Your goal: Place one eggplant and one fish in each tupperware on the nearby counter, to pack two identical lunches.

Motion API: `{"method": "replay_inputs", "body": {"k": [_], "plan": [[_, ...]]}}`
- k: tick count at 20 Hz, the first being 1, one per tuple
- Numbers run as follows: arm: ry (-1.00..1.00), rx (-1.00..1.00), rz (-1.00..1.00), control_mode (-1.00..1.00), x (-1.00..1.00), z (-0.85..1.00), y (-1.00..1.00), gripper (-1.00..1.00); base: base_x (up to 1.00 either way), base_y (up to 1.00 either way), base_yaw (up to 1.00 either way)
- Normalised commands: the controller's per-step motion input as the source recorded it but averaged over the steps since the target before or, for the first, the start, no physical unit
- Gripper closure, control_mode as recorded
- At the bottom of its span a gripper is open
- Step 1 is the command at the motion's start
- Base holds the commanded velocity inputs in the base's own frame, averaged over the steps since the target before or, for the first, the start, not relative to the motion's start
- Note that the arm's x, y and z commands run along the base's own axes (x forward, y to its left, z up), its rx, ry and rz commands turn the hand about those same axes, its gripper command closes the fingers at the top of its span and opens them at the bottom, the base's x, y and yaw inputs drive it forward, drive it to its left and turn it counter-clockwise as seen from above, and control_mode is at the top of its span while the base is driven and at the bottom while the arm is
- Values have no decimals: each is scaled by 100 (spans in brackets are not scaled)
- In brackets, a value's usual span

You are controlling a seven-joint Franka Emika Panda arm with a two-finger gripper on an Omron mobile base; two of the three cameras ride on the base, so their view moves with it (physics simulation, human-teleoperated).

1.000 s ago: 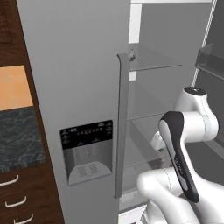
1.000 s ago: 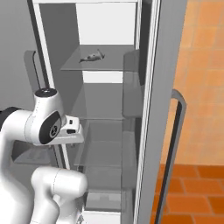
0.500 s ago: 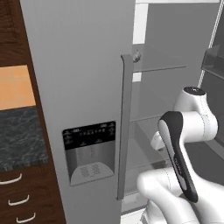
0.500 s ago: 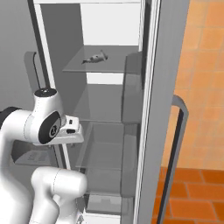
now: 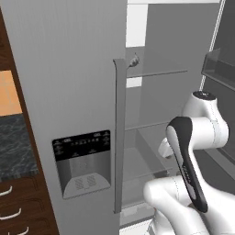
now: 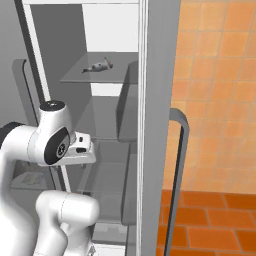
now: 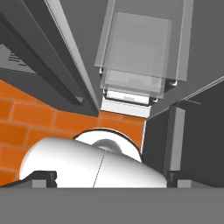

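Right base view: fish (image 6: pixel 100 65) on fridge shelf (image 6: pixel 85 77) at 11 o'clock, nearer than a second ago; hand (image 7: pixel 109 180) spread, empty. Pickup pending.

The fridge door (image 5: pixel 69 92) looks like matt brushed grey metal, smooth all over, with see-through glass shelves (image 6: pixel 100 75) inside. Counter (image 5: pixel 16 147) is dark marbled stone, slightly glossy, and the floor (image 6: pixel 210 220) is matt orange tile.
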Motion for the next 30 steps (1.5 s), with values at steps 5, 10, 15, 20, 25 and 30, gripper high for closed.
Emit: {"method": "replay_inputs", "body": {"k": [5,10,15,20,25,30], "plan": [[0,0,0,100,0,0,0,-100,0,0,0],[-25,0,3,-100,0,12,2,-100,0,0,0],[-51,0,9,-100,19,42,11,-100,0,0,0],[-17,5,0,-100,55,92,0,-100,0,0,0],[0,17,-3,-100,55,90,0,-100,0,0,0],[1,13,-4,-100,41,70,0,-100,0,0,0]]}}
